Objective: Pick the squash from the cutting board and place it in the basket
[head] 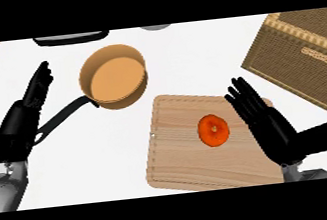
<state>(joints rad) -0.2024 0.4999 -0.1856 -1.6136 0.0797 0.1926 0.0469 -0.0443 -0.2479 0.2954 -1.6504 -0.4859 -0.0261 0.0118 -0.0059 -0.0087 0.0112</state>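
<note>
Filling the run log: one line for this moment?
round orange squash on wooden cutting board | right hand open beside it | left hand resting

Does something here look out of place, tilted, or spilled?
Nothing is spilled or damaged. The squash sits on the cutting board. The basket lies at an angle to the board, at the right edge.

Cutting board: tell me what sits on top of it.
One orange squash lies on the cutting board. The open right hand covers the board's right edge, so nothing can be seen beneath it.
</note>
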